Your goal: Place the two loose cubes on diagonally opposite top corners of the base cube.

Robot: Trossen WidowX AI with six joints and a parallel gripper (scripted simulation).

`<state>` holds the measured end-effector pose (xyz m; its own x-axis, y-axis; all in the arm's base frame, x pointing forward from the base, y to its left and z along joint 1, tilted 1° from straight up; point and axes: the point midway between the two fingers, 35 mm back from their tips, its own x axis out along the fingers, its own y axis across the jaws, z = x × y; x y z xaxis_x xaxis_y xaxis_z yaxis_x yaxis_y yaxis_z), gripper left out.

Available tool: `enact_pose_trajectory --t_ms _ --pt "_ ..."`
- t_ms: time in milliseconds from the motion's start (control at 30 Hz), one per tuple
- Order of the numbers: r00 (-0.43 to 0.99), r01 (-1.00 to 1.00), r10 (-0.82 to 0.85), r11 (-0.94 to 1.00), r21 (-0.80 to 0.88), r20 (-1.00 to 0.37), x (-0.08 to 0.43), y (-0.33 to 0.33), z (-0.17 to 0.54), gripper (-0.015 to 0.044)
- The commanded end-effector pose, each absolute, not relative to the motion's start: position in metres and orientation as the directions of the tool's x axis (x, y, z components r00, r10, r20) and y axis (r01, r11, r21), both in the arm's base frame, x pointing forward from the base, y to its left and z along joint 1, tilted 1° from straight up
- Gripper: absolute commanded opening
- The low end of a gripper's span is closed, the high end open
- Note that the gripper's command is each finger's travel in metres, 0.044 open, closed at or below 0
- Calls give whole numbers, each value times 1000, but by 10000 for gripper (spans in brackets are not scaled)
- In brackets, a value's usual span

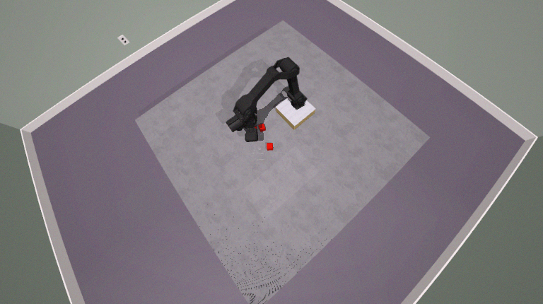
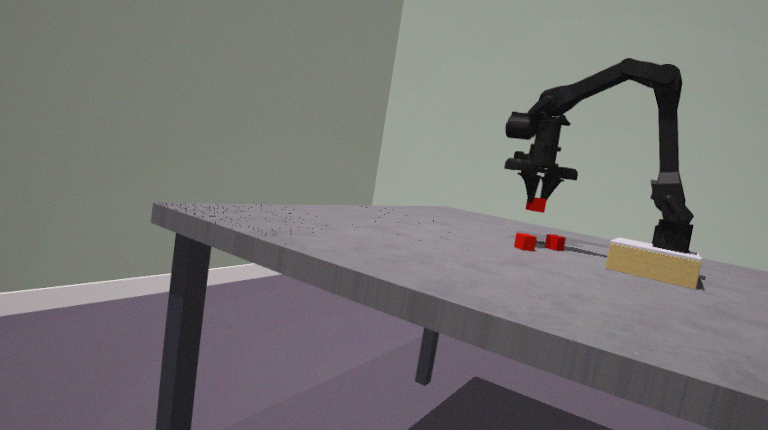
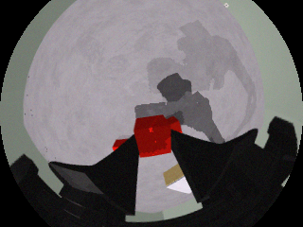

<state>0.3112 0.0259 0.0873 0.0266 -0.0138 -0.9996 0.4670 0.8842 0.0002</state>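
My gripper (image 2: pixel 536 199) (image 3: pixel 151 135) is shut on a red cube (image 2: pixel 536 206) (image 3: pixel 151 148), which hangs above the table, well clear of it. In the top view the arm hides nearly all of this cube. A second red cube (image 1: pixel 261 127) (image 2: pixel 555 242) stands on the table close to the arm's shadow; part of it shows behind the held cube in the wrist view. A third red cube (image 1: pixel 269 145) (image 2: pixel 525 242) stands apart from it, farther from the white-topped block. The three cubes look alike; I cannot tell which is the fixed base.
A low block with a white top (image 1: pixel 294 115) and tan side (image 2: pixel 651 264) (image 3: pixel 173 174) lies by the arm's base, to the right of the cubes. The grey table (image 1: pixel 340 156) (image 2: pixel 430 266) carries everything. The arm's shadow falls across it.
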Motion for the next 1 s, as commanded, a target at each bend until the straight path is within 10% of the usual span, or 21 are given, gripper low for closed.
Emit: enact_pose_trajectory --t_ms 0,967 --pt "29 401 -16 916 -3 -999 307 35 85 105" --pt "26 -181 -10 983 -14 -1000 268 113 65 105"
